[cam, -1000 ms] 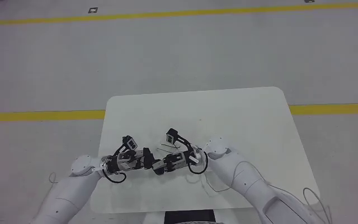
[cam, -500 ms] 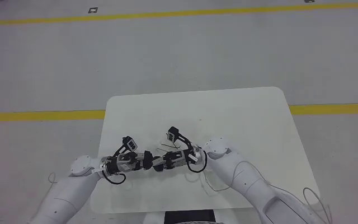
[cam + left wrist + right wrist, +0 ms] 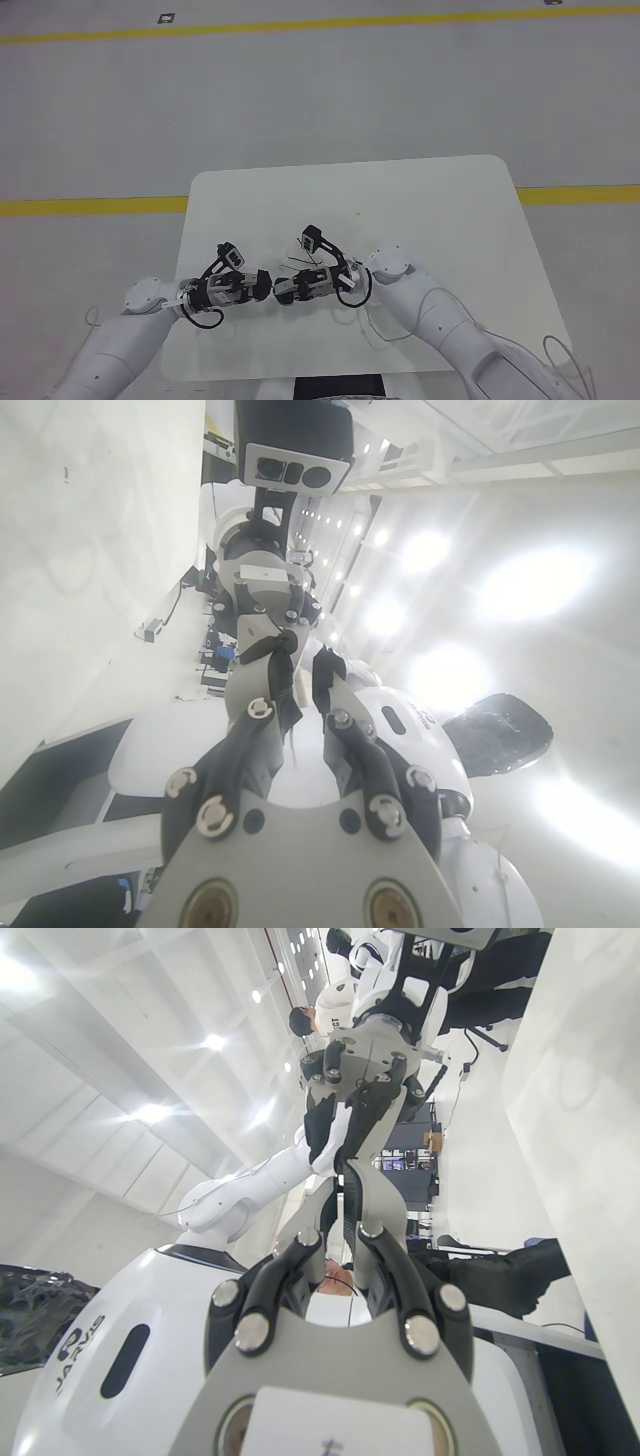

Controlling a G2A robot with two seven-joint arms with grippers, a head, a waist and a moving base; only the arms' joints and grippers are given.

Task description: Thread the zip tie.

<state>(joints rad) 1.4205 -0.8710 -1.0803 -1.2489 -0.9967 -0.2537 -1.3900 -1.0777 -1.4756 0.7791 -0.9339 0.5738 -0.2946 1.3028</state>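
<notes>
Left hand [image 3: 265,286] and right hand [image 3: 284,290], the right shut and the left still closing, meet tip-to-tip mid-threading; the next move likely needs fine alignment.

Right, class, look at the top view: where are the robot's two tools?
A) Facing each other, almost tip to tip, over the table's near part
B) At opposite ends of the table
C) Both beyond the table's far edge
A: the left tool and the right tool point at each other, close together, above the white table.
</notes>
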